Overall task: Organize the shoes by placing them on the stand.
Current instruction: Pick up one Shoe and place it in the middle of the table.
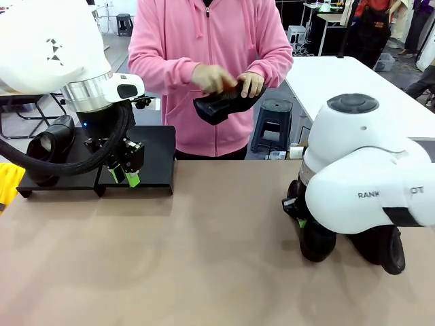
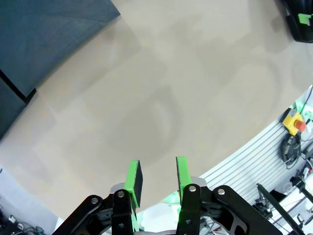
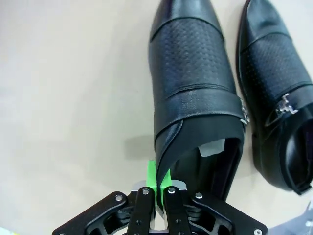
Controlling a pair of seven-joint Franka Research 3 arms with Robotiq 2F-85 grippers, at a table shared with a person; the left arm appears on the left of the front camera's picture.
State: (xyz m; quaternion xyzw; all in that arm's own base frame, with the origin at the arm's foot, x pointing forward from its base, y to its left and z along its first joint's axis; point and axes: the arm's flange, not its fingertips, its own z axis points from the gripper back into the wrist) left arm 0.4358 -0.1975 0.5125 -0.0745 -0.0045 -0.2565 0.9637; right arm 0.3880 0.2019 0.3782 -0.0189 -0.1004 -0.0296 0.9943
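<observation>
Right gripper (image 3: 158,177) pinches the glossy perforated-leather shoe (image 3: 190,73) by its thin collar edge; left gripper (image 2: 158,172) spread, empty

Tan table (image 1: 204,272) carries black stand (image 1: 156,156) and two shoes (image 3: 190,73)

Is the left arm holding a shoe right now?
No, the left jaws stand open above the table, with nothing between them.

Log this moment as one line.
left claw: open, empty | right claw: shut on collar of near shoe | second shoe: beside it, on table | person's hands: holding third shoe | stand: fourth shoe on left platform
</observation>
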